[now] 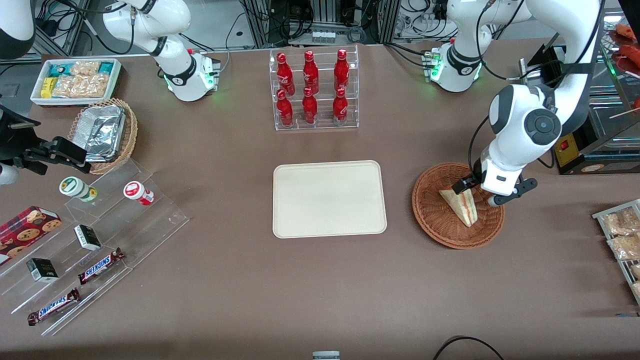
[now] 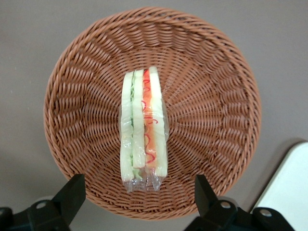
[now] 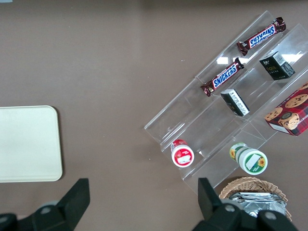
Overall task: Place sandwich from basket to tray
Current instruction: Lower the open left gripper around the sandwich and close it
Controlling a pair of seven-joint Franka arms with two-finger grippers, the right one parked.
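The sandwich (image 1: 462, 205), a plastic-wrapped wedge of pale bread with red and green filling, stands on edge in the round reddish-brown basket (image 1: 440, 235). My left gripper (image 1: 477, 195) hangs well above the basket, open, its two fingers still high above the sandwich, touching nothing. In the left wrist view the sandwich (image 2: 144, 125) lies in the middle of the basket (image 2: 216, 96), and the gripper (image 2: 138, 190) shows its black fingertips (image 2: 74, 187) wide apart. The cream tray (image 1: 329, 198) lies bare beside the basket, toward the parked arm's end; one corner of the tray (image 2: 288, 187) shows.
A clear rack of red bottles (image 1: 312, 90) stands farther from the front camera than the tray. A stepped acrylic display (image 1: 95, 240) with snack bars, a pale wicker basket of foil trays (image 1: 105, 132) and a white bin (image 1: 75, 80) sit toward the parked arm's end. Snack packets (image 1: 620, 235) lie at the working arm's end.
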